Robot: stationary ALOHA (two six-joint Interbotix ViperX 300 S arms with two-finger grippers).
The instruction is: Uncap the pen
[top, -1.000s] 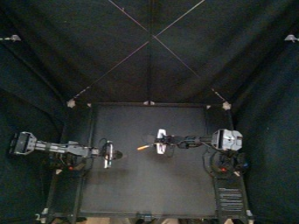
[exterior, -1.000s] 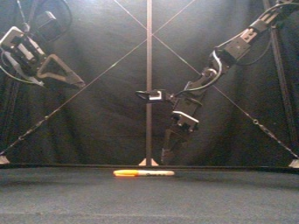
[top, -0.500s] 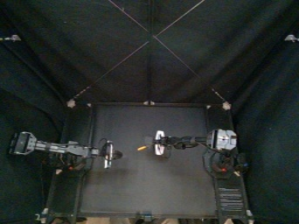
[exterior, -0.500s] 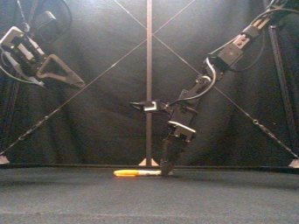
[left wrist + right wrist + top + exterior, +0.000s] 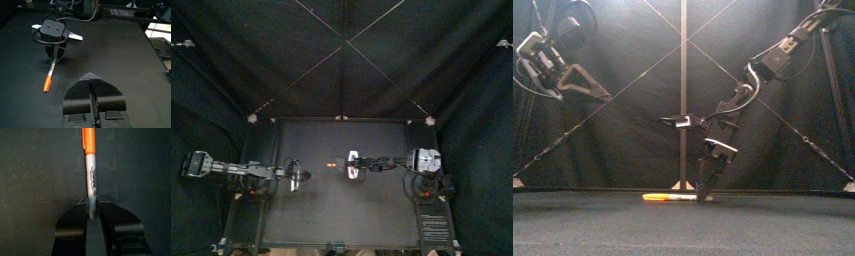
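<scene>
Right wrist view puts the key relation plainly: the right gripper [image 5: 93,204] is clenched on the grey tail end of the pen [image 5: 91,178]. The barrel runs straight out from it along its own line, and the orange cap [image 5: 88,139] is at the far tip.

The pen lies flat on the black table [image 5: 127,55], near the middle. Its long axis runs side to side, with the cap toward the left arm and the tail toward the right. The right arm reaches steeply down to it and pins that end at table level.

Farther off is the left gripper [image 5: 93,76], closed on nothing, with its two jaws meeting in a thin line. It hangs raised above the table and well apart from the cap, roughly facing the pen's orange end. As I judge it, the pull must come from that side — along the pen's axis, away from the right gripper.

Nothing else lies between the left gripper and the cap — only bare table.
</scene>
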